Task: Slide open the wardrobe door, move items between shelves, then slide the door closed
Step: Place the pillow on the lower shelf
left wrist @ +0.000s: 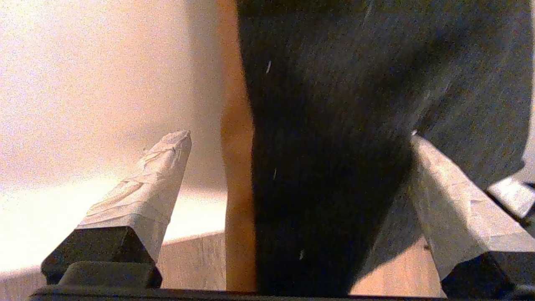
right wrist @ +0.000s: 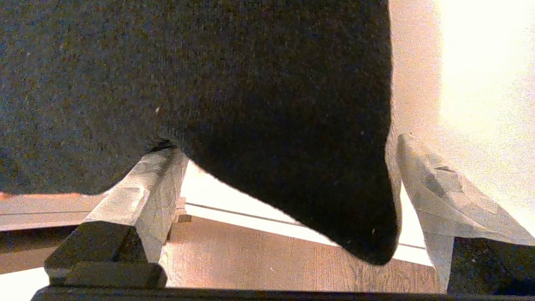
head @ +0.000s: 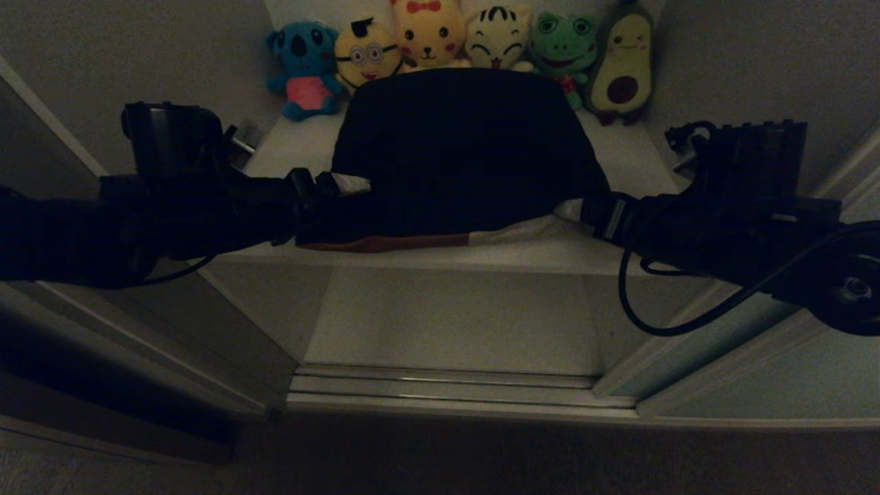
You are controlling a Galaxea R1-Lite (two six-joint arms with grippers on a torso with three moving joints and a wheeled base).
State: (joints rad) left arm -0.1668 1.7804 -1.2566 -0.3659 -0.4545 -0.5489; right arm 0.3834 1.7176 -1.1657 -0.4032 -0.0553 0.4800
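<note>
The items are a stack of folded garments on the upper of the shelves (head: 639,165): a black one (head: 467,144) on top, a rust-brown one (head: 399,243) and a pale one (head: 522,230) under it. My left gripper (head: 337,196) is open at the stack's left front corner, with the black garment (left wrist: 334,146) and a rust-brown edge (left wrist: 236,167) between its taped fingers (left wrist: 146,196). My right gripper (head: 574,210) is open at the right front corner, straddling the black fabric (right wrist: 271,104). The sliding wardrobe door (head: 790,378) stands slid aside at the right.
A row of plush toys (head: 495,38) lines the back of the upper shelf. Below it is a bare lower shelf (head: 454,316), then the silver door track (head: 447,388). Wardrobe walls flank both arms.
</note>
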